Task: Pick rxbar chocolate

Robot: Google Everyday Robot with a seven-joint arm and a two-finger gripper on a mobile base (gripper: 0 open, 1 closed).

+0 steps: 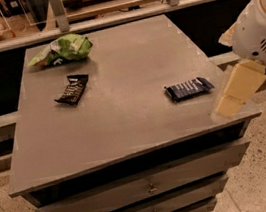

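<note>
The rxbar chocolate (72,89), a flat black bar with pale lettering, lies on the left part of the grey cabinet top (124,114), below the green chip bag (63,50). A dark blue bar with white print (189,88) lies at the right. My gripper (236,90) hangs at the cabinet's right front corner, just right of the blue bar and far from the black bar. It holds nothing that I can see.
The grey cabinet has several drawers in front (147,189). A rail with metal posts (59,11) and a shelf run behind it. My white arm (261,25) fills the right edge. Speckled floor lies around the cabinet.
</note>
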